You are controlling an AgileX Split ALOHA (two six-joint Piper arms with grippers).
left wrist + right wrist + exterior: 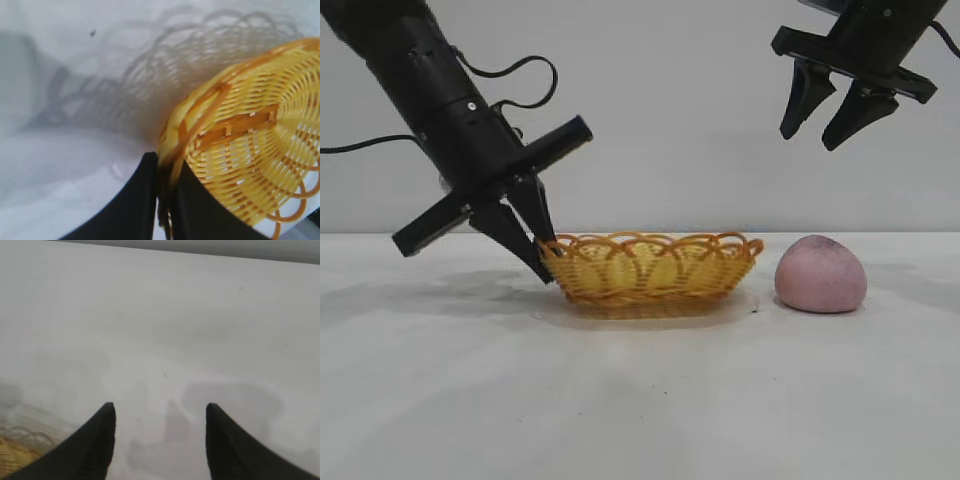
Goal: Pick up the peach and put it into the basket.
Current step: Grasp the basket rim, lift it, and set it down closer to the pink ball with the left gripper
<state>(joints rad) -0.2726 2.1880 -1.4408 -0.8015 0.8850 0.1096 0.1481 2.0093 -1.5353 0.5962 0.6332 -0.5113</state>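
The pink peach (821, 274) sits on the white table, just right of the yellow wicker basket (650, 267) and apart from it. My left gripper (544, 262) is shut on the basket's left rim; in the left wrist view the gripper (164, 165) has its black fingers (142, 200) pinching the rim of the basket (250, 145). My right gripper (810, 135) hangs open and empty high above the peach. The right wrist view shows the gripper (160, 410) over bare table, with a corner of the basket (12, 457); the peach is out of that view.
The white table (640, 400) stretches in front of the basket and peach. A plain grey wall stands behind. Black cables trail from the left arm at the far left.
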